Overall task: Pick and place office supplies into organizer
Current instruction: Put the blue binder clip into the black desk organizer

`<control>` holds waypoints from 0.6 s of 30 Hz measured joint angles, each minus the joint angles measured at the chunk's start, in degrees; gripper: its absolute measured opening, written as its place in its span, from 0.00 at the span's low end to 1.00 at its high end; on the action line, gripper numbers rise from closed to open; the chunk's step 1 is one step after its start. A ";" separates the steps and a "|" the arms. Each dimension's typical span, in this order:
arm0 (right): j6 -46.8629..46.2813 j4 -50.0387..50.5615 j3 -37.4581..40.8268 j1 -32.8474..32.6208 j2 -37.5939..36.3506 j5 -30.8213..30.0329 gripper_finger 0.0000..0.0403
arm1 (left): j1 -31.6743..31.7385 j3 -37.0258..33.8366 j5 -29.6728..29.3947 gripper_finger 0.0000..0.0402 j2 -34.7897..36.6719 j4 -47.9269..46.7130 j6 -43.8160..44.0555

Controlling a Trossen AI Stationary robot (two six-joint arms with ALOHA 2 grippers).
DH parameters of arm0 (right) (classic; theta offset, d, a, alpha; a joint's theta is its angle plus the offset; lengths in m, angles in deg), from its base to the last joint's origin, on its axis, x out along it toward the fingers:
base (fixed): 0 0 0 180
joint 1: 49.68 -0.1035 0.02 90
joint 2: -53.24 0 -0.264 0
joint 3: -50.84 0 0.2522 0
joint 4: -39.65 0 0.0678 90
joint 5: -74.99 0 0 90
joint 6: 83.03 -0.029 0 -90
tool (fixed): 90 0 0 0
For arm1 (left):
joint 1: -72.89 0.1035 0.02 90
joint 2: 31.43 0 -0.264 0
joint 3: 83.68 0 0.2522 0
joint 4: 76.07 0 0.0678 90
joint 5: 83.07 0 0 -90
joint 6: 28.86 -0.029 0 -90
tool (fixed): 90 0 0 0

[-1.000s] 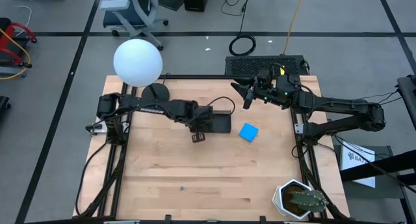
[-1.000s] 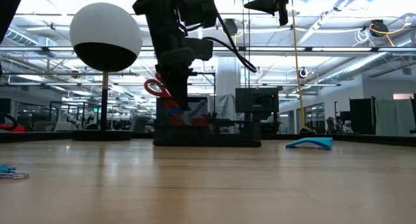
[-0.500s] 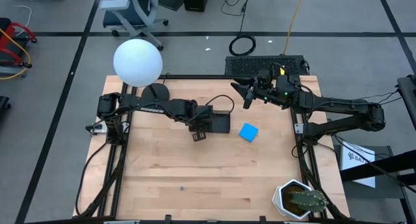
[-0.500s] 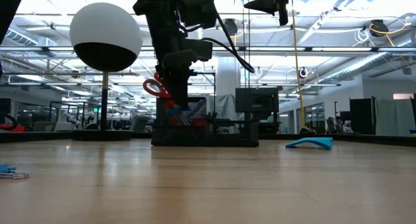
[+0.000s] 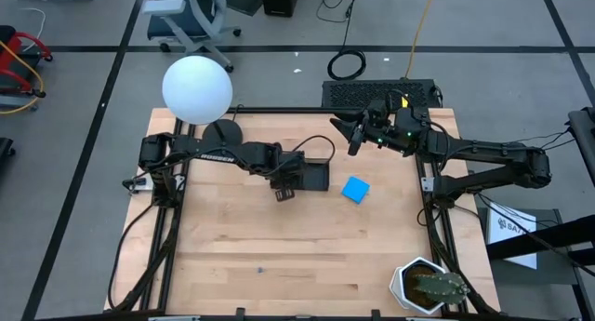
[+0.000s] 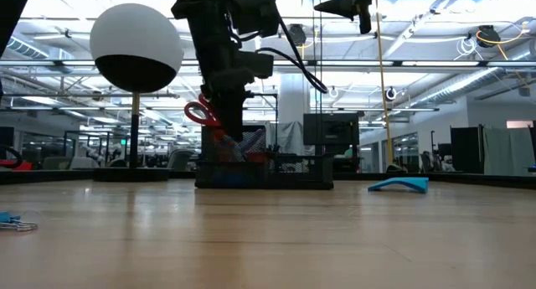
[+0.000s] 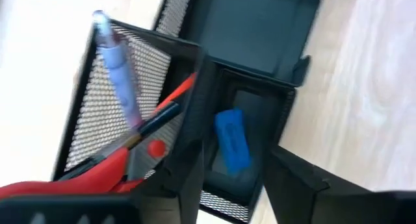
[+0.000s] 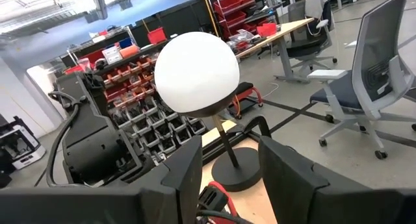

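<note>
The left gripper (image 7: 224,185) hangs over the organizer (image 5: 311,175) near the counter's far edge, jaws apart, holding nothing; a small blue eraser (image 7: 232,139) lies in the compartment below, red-handled scissors (image 7: 107,172) and pens alongside. The blue pad (image 5: 355,190) lies just beside it. The right gripper (image 5: 354,135) waits raised near the far right corner, jaws parted and empty. A globe lamp (image 5: 197,89) stands at the far left.

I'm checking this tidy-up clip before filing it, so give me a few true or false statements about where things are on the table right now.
1. The blue pad lies on the table, outside the organizer. True.
2. The red-handled scissors lie flat on the table. False: they stand in the organizer's mesh section.
3. A small blue eraser lies in one organizer compartment. True.
4. The right gripper is holding the blue pad. False: it hangs empty above the table's far edge.
5. The left gripper is over the organizer. True.
</note>
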 joint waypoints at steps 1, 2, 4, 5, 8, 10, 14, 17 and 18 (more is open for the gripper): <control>0.00 0.00 0.00 -0.14 0.00 0.04 0.35 | 0.00 0.00 -0.47 0.40 0.00 -0.02 0.44; -0.01 0.00 0.00 -0.30 0.00 0.04 0.35 | 0.00 0.00 -0.56 0.41 0.00 0.00 0.58; -0.02 0.00 0.00 -0.56 0.00 0.06 0.35 | -0.03 0.00 -0.35 0.43 0.00 -0.01 1.21; -0.02 0.00 0.00 -0.71 0.00 0.09 0.35 | -0.18 0.00 -0.31 0.43 0.00 -0.09 2.10; -0.02 0.16 0.02 -1.28 0.00 0.09 0.35 | -0.95 0.00 -0.24 0.44 0.70 -0.99 4.74; -0.02 0.39 0.02 -1.63 0.00 0.11 0.35 | -1.85 0.02 -0.29 0.44 1.32 -0.50 5.97; -0.02 0.80 0.02 -2.01 0.04 0.12 0.35 | -4.11 0.55 -0.83 0.44 3.42 -0.54 7.42; -0.02 0.74 0.07 -2.01 0.04 0.13 0.35 | -6.09 1.08 -2.41 0.44 5.63 -1.99 8.49; -0.02 0.72 0.07 -2.01 0.04 0.11 0.35 | -6.83 1.43 -3.21 0.44 6.49 -1.68 8.93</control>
